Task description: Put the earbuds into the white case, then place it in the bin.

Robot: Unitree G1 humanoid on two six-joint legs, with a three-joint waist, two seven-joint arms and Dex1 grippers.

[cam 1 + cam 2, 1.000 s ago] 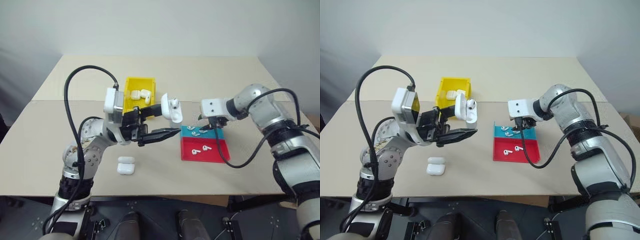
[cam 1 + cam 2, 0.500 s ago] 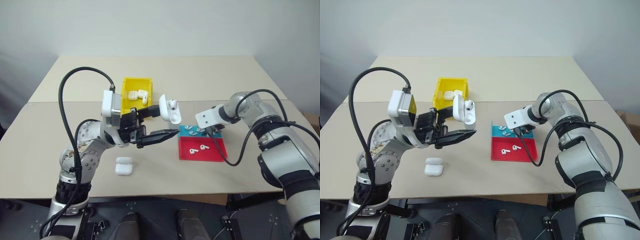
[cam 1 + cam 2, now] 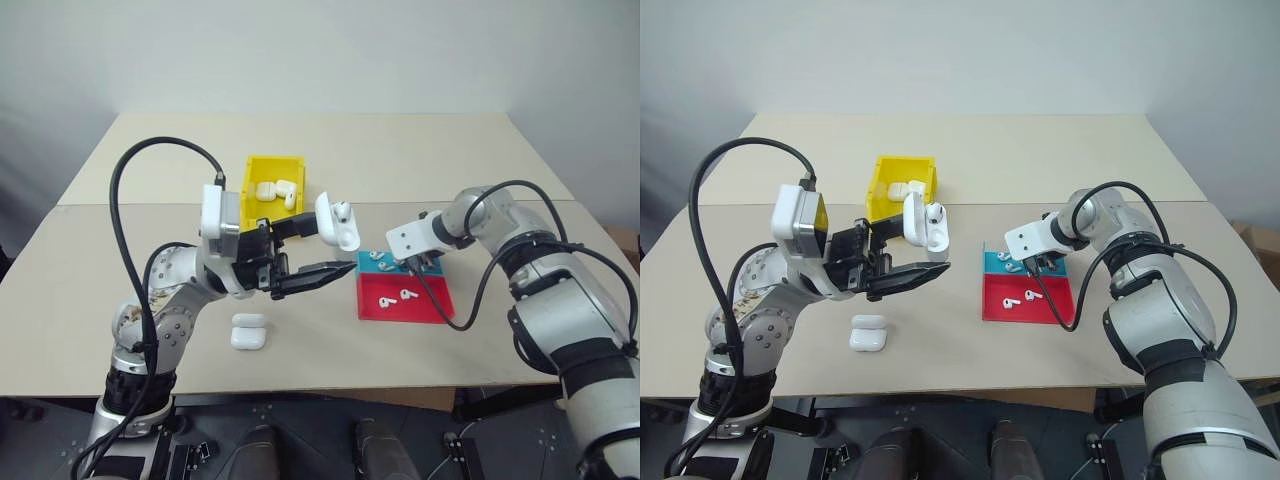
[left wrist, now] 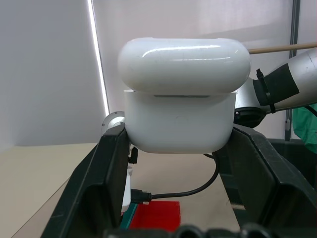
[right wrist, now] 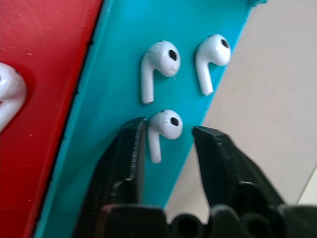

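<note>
The left gripper (image 3: 300,250) is clamping the white case (image 3: 337,221) by its base and holding it raised above the worktop (image 3: 450,160), lid hinged open and the mouth turned toward the right arm. One earbud (image 3: 343,209) is already sitting in it, so it is probably being presented this way as a steady target for the second bud.

The right gripper (image 5: 166,144) is reaching down onto the tray (image 3: 438,310), over its blue end, with its jaws apart and straddling a single earbud (image 5: 166,128) that is lying flat there. In the right wrist view a gap is showing on each side of that bud, so it is bracketed but not yet pinched. Two more buds (image 5: 159,64) are lying just beyond it on the blue part, and others (image 3: 396,297) are resting on the red part, all loose and spread out so each can be taken singly.

The bin (image 3: 275,165) is waiting at the back, near the left arm, already holding white cases. Another shut case (image 3: 249,332) is lying on the worktop in front of the left arm, presumably next in line.
</note>
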